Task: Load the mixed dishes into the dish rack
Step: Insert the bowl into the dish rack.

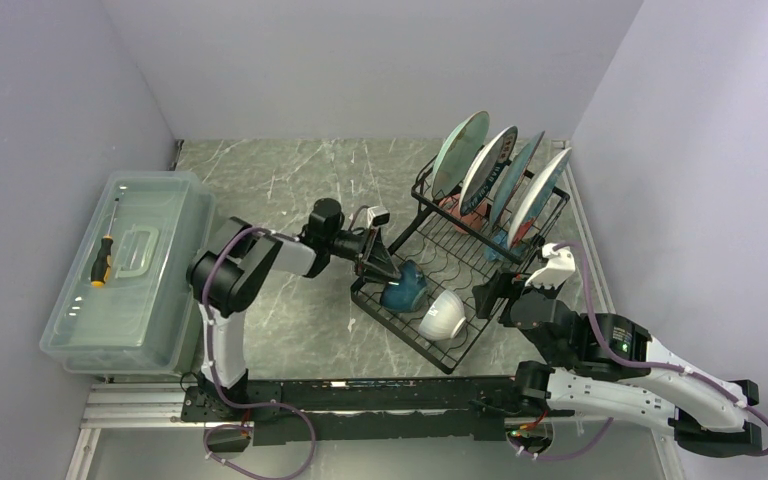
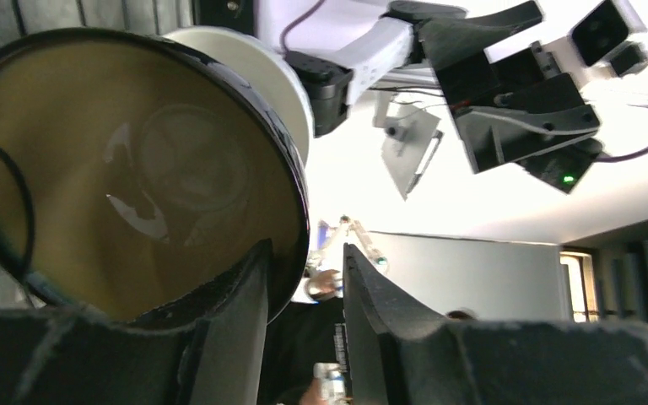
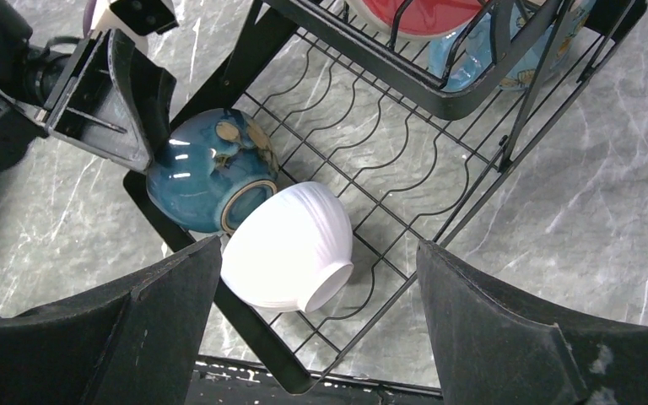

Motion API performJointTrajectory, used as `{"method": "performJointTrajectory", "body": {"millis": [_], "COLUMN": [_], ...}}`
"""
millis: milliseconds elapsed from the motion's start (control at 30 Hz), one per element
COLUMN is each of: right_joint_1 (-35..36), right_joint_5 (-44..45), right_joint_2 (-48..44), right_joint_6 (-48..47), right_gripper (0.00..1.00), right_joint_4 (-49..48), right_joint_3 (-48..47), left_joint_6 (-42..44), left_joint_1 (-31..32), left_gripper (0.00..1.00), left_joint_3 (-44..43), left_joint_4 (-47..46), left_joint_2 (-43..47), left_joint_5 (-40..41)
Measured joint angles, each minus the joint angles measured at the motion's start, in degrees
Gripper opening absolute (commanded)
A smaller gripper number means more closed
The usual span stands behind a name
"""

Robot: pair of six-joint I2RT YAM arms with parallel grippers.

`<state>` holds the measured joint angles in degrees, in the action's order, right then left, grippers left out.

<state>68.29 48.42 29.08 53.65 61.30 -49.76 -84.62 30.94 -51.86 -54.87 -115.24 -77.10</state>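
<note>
Holding 4 plates [image 1: 490, 170] upright in its top slots, dish rack [image 3: 388, 74] has blue bowl [image 3: 207, 173] + white bowl [image 3: 291, 245] on their sides, lower tier. L gripper [image 2: 304, 270] jaws parted astride blue bowl rim, released; R gripper [image 3: 318, 249] spread wide over white bowl. Rack's right edge near wall; clear box [image 1: 130, 270] w/ screwdriver [image 1: 103, 258] well apart, left.

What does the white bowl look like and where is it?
The white bowl is shiny, like china, with fine ribs down its outside. It lies tipped on its side, foot ring showing, on the lower wire shelf of the black dish rack, touching the blue bowl. Nothing holds it.
</note>
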Motion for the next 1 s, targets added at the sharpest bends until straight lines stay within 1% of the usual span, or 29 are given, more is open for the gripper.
{"method": "performJointTrajectory", "body": {"millis": [33, 67, 100, 133, 233, 300, 400, 567, 667, 867, 1000], "right_joint_1": [0.0, 0.0, 0.0, 0.0, 0.0, 0.0, 0.0, 0.0, 0.0, 0.0, 0.0], "right_joint_5": [-0.09, -0.17, -0.28, -0.44, -0.61, -0.79, -0.87, -0.96, -0.94, -0.74, -0.59], "right_joint_2": [-0.02, -0.02, -0.02, -0.02, -0.02, -0.02, -0.02, -0.02, -0.02, 0.33, 0.55], "right_joint_6": [0.04, 0.09, 0.13, 0.15, 0.15, 0.15, 0.13, 0.11, -0.04, -0.55, -0.98], "right_gripper": [0.88, 0.88, 0.88, 0.88, 0.88, 0.88, 0.89, 0.89, 0.9, 0.9, 0.91], "right_joint_4": [0.0, 0.0, 0.0, 0.0, -0.02, -0.02, -0.02, 0.0, 0.0, 0.46, 1.18], "right_joint_3": [0.0, 0.0, 0.02, 0.02, 0.02, 0.02, 0.02, 0.0, 0.0, -0.33, -0.96], "left_joint_6": [3.8, 9.01, 12.66, 18.01, 30.05, 36.44, 43.39, 50.75, 53.59, 58.86, 61.29], "left_joint_1": [0.0, 0.02, 0.04, 0.11, 0.28, 0.28, 0.37, 0.37, 0.37, 0.37, 0.37], "left_gripper": [0.4, 0.41, 0.41, 0.41, 0.42, 0.42, 0.43, 0.43, 0.44, 0.45, 0.48], "left_joint_3": [-0.55, -1.81, -2.8, -4.79, -10.08, -12.74, -15.54, -17.62, -18.69, -20.0, -21.29], "left_joint_4": [5.03, 12.76, 17.35, 25.38, 42.88, 52.06, 62.58, 74.53, 80.3, 89.48, 93.55], "left_joint_2": [1.11, 2.58, 3.3, 4.26, 5.81, 6.58, 6.99, 7.1, 7.3, 10.67, 14.36], "left_joint_5": [0.31, 0.74, 1.14, 1.7, 3.61, 5.4, 7.89, 12.17, 14.05, 20.52, 24.63]}}
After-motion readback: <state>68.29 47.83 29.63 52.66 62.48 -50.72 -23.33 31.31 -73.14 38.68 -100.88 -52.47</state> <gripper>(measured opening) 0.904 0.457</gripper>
